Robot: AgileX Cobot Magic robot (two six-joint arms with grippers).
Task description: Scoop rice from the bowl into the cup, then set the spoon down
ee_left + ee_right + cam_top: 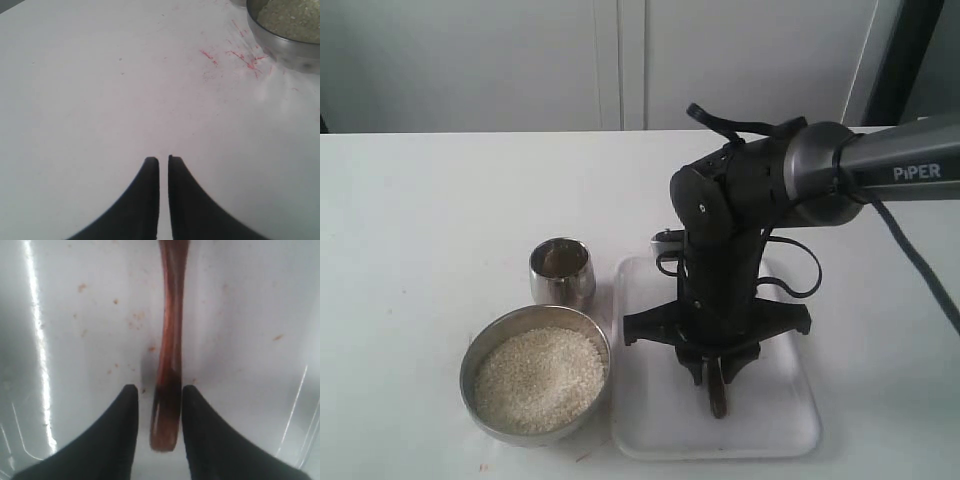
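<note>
The steel bowl [470, 362] [285, 47] holds a heap of white rice [538, 378] [295, 17] at the front left. Just behind it stands the small steel cup [561, 270]; I cannot make out what is inside. The dark wooden spoon [718, 395] [170, 340] lies flat on the white tray [650, 420] [75, 340]. My right gripper [718, 375] [160, 390] points down over the end of its handle, open, with a gap on each side of the wood. My left gripper [163, 160] is slightly open and empty above the bare table, left of the bowl, and does not show in the exterior view.
The tray sits right of the bowl and cup, with brown specks on it. Red scratch marks [240, 55] stain the white table beside the bowl. The right arm [860, 165] reaches in from the right edge.
</note>
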